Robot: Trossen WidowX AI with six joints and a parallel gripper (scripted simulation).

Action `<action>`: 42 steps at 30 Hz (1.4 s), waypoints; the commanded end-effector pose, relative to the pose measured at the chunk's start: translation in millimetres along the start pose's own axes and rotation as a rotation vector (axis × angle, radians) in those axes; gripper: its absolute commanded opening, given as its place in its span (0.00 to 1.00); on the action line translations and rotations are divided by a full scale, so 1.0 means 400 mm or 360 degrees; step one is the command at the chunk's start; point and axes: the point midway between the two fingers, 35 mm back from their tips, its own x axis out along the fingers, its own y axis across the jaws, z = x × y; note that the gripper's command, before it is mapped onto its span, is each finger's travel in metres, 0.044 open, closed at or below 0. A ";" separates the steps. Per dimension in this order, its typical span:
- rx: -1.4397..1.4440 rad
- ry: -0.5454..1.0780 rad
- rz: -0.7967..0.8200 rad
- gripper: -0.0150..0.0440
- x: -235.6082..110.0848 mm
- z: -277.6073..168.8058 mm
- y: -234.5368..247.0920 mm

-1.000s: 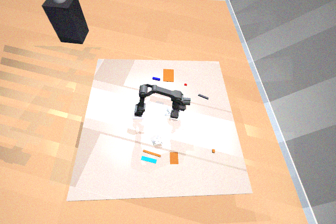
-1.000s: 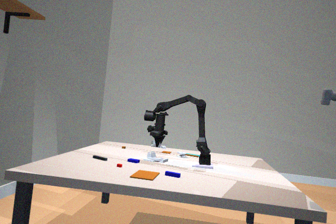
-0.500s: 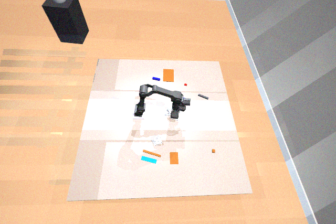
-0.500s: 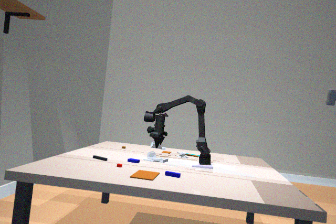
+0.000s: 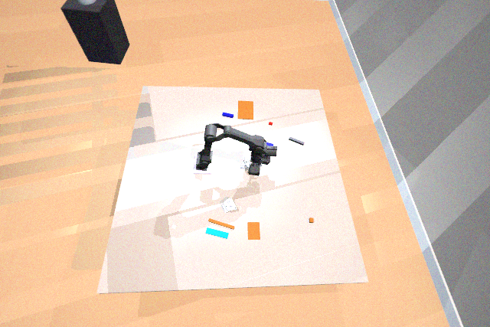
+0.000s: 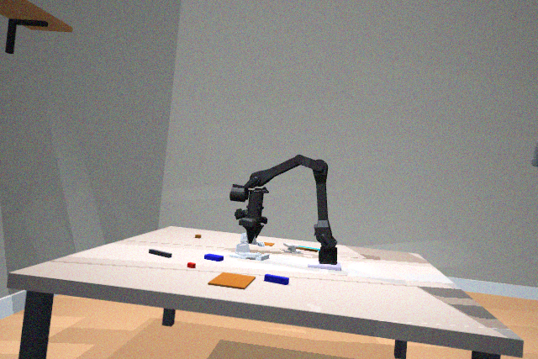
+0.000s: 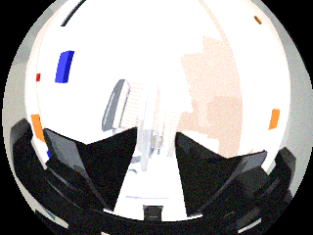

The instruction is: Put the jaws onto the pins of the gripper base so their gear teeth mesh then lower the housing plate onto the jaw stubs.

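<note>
My gripper (image 5: 254,169) (image 6: 250,240) (image 7: 156,134) points down and is shut on a pale white part, apparently a jaw (image 7: 146,142), which stands between the black fingertips in the wrist view. The white gripper base (image 6: 261,256) lies on the table just below and beside the fingers; in the top view the hand mostly hides it. An upright pale part (image 6: 241,248) (image 7: 115,105) stands at the base, beside the held part; it looks like the other jaw. Glare hides the pins and teeth. A separate white plate (image 5: 228,205) (image 6: 292,248), apparently the housing plate, lies apart on the table.
Near the white plate lie an orange bar (image 5: 220,223), a cyan bar (image 5: 217,233) and an orange tile (image 5: 253,230). Another orange tile (image 5: 245,109) (image 6: 232,280), blue blocks (image 5: 227,115) (image 6: 213,257), a red cube (image 5: 270,122) and a dark bar (image 5: 296,141) lie on the opposite side.
</note>
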 end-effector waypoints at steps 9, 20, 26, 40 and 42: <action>-0.0008 0.0011 0.0003 0.48 0.048 -0.005 0.001; -0.0008 0.0011 0.0003 0.48 0.048 -0.005 0.001; -0.0010 0.0011 0.0003 0.48 0.051 -0.005 0.001; -0.0014 0.0011 0.0003 0.48 0.062 -0.005 0.001; -0.0015 0.0011 0.0003 0.48 0.063 -0.005 0.001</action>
